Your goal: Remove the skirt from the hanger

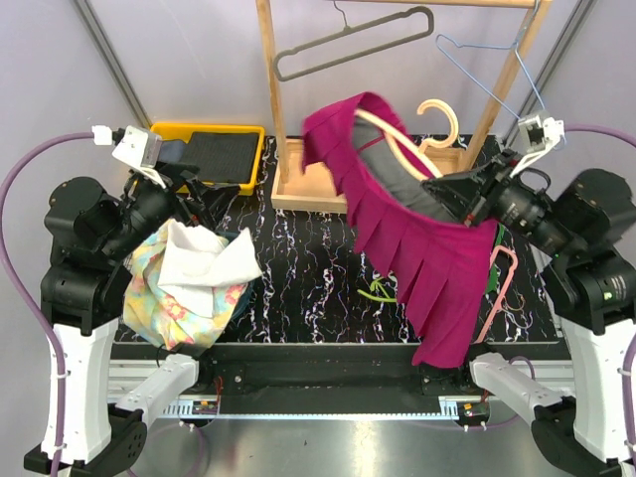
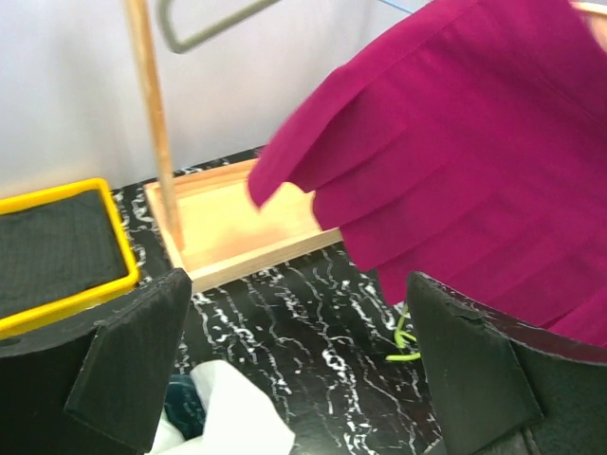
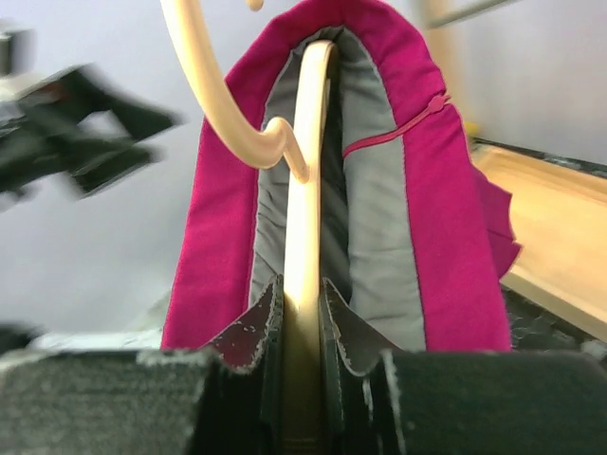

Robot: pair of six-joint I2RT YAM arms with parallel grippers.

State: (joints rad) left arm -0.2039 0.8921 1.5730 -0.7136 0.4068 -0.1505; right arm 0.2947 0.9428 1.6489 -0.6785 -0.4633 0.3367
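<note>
Yellow tray [image 1: 164, 131], left of the wooden rack base [image 1: 310, 191], holds a black pad [image 1: 221, 154]. The black marbled table [image 1: 308, 288] carries a cloth heap [image 1: 194, 273] left-front of the base. The magenta skirt [image 1: 427, 258] hangs on the cream hanger [image 1: 393, 134], aloft in front of the base. Right gripper [image 3: 302, 318] is clamped on the hanger's bar. Left gripper [image 2: 299, 322] stands wide, holding nothing, above the heap left of the base. Marbled surface shows in front of the base, between heap and skirt.
</note>
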